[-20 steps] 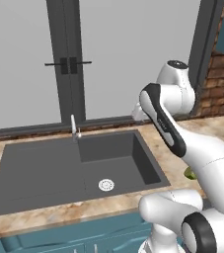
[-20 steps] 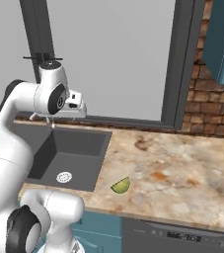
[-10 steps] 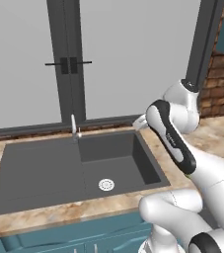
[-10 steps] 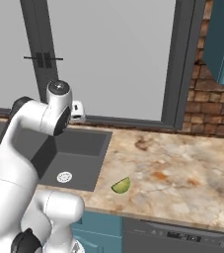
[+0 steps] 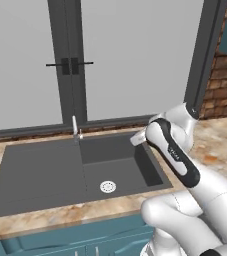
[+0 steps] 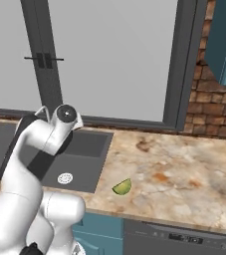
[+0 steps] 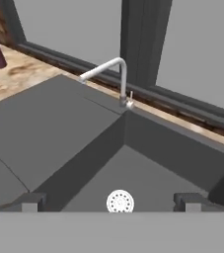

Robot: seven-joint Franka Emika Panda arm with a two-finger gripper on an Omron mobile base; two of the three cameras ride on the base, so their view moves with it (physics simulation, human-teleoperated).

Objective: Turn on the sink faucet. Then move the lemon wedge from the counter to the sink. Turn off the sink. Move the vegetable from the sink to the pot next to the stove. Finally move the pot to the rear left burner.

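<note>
Arm dropped lower over sink [image 5: 45,170]; gripper [image 7: 111,201] fingers wide apart, empty, tips cropped.

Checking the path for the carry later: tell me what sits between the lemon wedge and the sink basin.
Only bare counter. In the right base view, the lemon wedge lies on the stone just right of the sink, with nothing between them.

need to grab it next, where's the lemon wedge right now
In the right base view the lemon wedge lies on the counter, just right of the sink, near the counter's front edge.
</note>
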